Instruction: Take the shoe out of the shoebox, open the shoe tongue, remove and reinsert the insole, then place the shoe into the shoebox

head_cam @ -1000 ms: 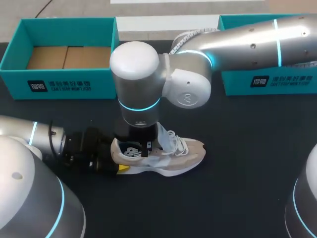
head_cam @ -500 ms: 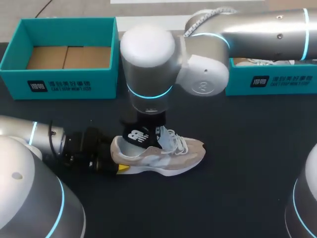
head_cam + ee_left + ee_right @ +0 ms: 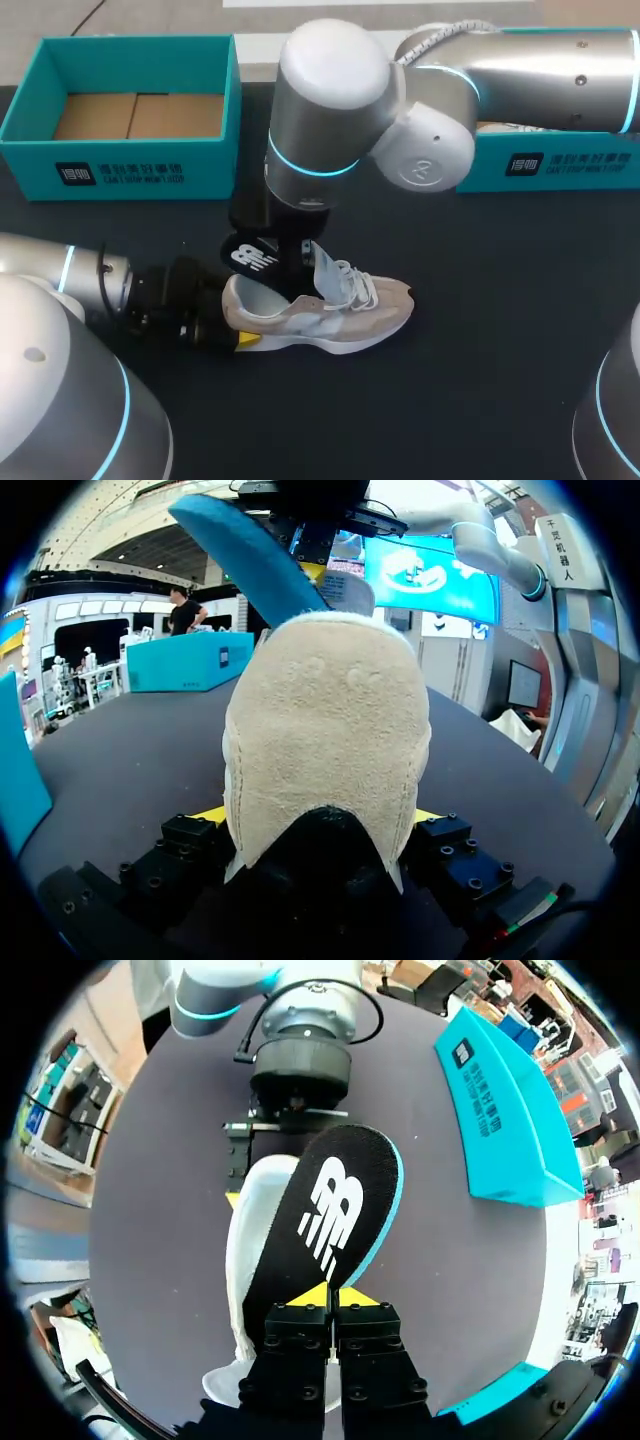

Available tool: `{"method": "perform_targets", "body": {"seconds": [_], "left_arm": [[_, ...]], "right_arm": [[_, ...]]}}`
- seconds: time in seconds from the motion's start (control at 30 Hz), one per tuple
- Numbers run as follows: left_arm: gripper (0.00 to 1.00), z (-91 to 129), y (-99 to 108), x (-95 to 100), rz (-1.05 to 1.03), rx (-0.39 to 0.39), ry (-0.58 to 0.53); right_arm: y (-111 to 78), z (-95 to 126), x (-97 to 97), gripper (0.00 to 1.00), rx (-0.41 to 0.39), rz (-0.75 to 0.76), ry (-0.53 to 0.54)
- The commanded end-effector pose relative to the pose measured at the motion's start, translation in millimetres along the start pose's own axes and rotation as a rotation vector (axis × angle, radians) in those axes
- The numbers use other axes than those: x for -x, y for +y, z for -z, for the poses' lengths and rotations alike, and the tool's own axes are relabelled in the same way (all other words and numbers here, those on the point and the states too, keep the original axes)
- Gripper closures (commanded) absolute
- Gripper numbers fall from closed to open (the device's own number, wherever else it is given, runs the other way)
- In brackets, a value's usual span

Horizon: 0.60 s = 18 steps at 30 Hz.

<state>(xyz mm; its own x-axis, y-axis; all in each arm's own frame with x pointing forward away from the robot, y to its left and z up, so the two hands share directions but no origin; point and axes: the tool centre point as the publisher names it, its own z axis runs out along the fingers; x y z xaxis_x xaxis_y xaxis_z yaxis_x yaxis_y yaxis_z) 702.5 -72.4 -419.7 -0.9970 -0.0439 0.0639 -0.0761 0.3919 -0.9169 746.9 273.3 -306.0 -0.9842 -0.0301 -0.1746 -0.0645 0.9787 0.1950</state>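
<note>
A beige sneaker (image 3: 335,308) lies on its sole on the black table, toe toward the right. Its heel (image 3: 325,740) sits between the fingers of my left gripper (image 3: 240,335), which touch it on both sides. My right gripper (image 3: 328,1298) hangs over the shoe's opening, shut on one side edge of the black insole (image 3: 340,1205) with a white logo. The insole (image 3: 250,258) slants up over the heel, and its blue underside (image 3: 250,560) shows from below. The shoe's white lining (image 3: 250,1250) lies under the insole. The tongue (image 3: 325,268) stands up.
A teal shoebox (image 3: 130,165) with a cardboard floor stands open at the back left. A second teal box (image 3: 560,165) stands at the back right, partly behind my right arm, with something pale inside. That arm's big joint (image 3: 330,110) hangs over the table's middle.
My right gripper has risen from inside the shoe, drawing the insole up and out over the heel. The left gripper and the shoe have stayed put.
</note>
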Motion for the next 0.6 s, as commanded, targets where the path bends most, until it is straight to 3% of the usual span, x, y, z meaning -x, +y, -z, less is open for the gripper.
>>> {"method": "perform_targets", "body": {"seconds": [0.03, 0.27, 0.37, 0.43, 0.6], "left_arm": [[1.0, 0.3, 0.0, -1.5, 0.0, 0.001, -0.002], [1.0, 0.3, 0.0, -1.5, 0.0, 0.001, -0.002], [1.0, 0.3, 0.0, -1.5, 0.0, 0.001, -0.002], [1.0, 0.3, 0.0, -1.5, 0.0, 0.001, -0.002], [1.0, 0.3, 0.0, -1.5, 0.0, 0.001, -0.002]], "right_arm": [[6.8, -1.6, 5.7, 1.0, 0.025, 0.002, 0.012], [21.4, 0.3, 6.5, 1.0, 0.099, 0.016, 0.069], [22.8, -3.9, 1.5, 1.0, 0.139, 0.02, 0.144], [23.7, -5.5, -0.3, 0.0, 0.154, 0.013, 0.177], [18.5, -0.3, -3.5, 0.0, 0.191, 0.001, 0.256]]}}
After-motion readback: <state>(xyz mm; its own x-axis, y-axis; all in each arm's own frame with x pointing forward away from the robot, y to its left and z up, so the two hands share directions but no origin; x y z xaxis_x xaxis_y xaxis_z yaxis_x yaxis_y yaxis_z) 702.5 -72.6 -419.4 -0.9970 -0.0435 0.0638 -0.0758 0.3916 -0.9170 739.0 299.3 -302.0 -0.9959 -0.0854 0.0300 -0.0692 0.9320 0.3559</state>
